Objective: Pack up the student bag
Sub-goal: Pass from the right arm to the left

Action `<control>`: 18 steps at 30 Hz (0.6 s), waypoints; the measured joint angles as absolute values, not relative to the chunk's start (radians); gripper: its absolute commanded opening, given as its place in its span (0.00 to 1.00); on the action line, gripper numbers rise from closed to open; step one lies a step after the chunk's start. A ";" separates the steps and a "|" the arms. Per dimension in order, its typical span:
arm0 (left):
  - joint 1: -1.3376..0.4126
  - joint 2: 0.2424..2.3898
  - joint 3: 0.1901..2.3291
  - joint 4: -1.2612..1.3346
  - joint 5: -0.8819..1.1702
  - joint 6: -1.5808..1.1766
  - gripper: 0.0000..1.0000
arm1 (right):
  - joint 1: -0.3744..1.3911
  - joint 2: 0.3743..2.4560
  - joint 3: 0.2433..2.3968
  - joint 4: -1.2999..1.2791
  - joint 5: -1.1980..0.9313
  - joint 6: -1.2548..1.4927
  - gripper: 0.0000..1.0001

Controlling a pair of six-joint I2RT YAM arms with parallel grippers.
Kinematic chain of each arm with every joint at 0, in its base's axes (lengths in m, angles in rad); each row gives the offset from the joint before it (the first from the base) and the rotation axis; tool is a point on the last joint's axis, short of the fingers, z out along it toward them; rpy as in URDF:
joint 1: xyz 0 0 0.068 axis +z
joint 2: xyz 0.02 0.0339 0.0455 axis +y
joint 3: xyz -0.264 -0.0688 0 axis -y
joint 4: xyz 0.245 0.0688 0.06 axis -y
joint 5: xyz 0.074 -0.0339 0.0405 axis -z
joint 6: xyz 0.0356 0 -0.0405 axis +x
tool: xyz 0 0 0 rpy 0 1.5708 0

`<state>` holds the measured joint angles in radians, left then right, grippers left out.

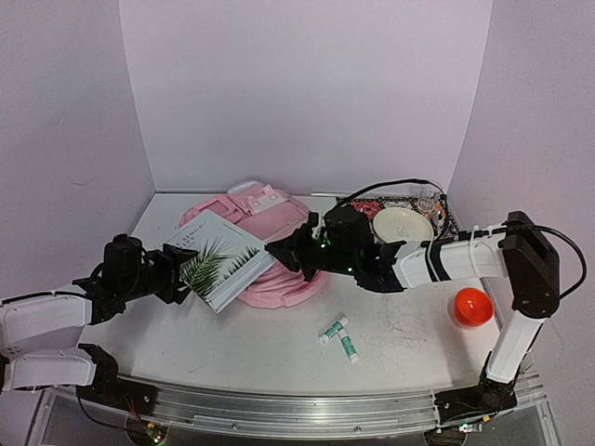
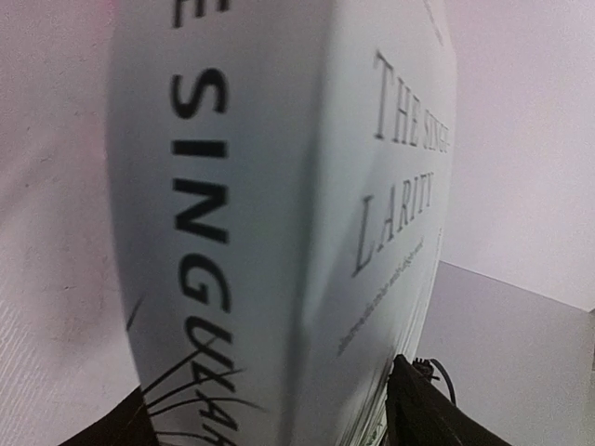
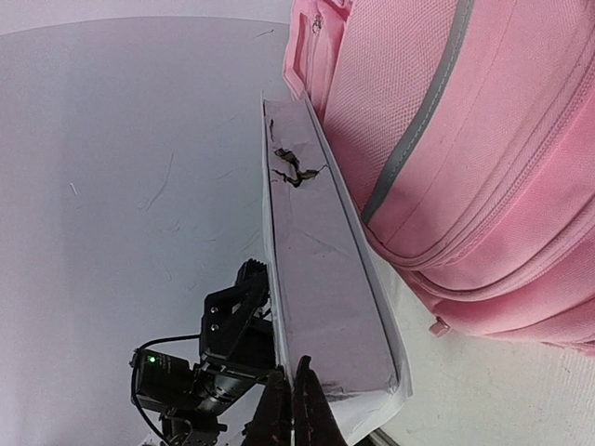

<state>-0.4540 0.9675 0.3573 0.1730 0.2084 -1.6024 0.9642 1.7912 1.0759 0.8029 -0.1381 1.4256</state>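
Observation:
The pink student bag (image 1: 279, 223) lies flat at the middle back of the table and also shows in the right wrist view (image 3: 483, 139). A white book (image 1: 223, 255) with a palm leaf on its cover is held tilted above the bag's left edge. My left gripper (image 1: 181, 269) is shut on the book's left side. The book fills the left wrist view (image 2: 279, 186), with a finger on each side. My right gripper (image 1: 282, 251) is at the book's right corner. In the right wrist view its fingers (image 3: 296, 409) are pinched on the edge of the book (image 3: 321, 279).
A white bowl (image 1: 403, 225) stands on a dark tray (image 1: 444, 212) at the back right. An orange round object (image 1: 471, 307) sits at the right. Two small green-and-white tubes (image 1: 341, 337) lie in front of the bag.

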 measured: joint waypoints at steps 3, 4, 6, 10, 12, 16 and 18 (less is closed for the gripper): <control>-0.469 0.974 0.358 0.213 0.189 -1.618 0.57 | 0.963 1.792 1.065 0.830 -0.138 1.460 0.00; -0.475 0.975 0.358 0.224 0.179 -1.621 0.54 | 0.960 1.793 1.061 0.841 -0.137 1.472 0.00; -0.482 0.976 0.358 0.246 0.164 -1.625 0.47 | 0.951 1.794 1.055 0.855 -0.137 1.492 0.00; -0.486 0.968 0.358 0.285 0.137 -1.628 0.35 | 0.940 1.800 1.048 0.869 -0.131 1.526 0.12; -0.486 0.955 0.358 0.295 0.129 -1.629 0.32 | 0.937 1.801 1.044 0.875 -0.128 1.539 0.24; -0.490 0.943 0.358 0.295 0.118 -1.632 0.29 | 0.937 1.801 1.040 0.903 -0.122 1.553 0.56; -0.492 0.943 0.358 0.293 0.118 -1.631 0.29 | 0.938 1.801 1.040 0.910 -0.122 1.545 0.68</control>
<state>-0.4921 0.9428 0.3576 0.2930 0.1177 -1.6311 0.9378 1.8011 1.0401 0.9100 -0.1215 1.5454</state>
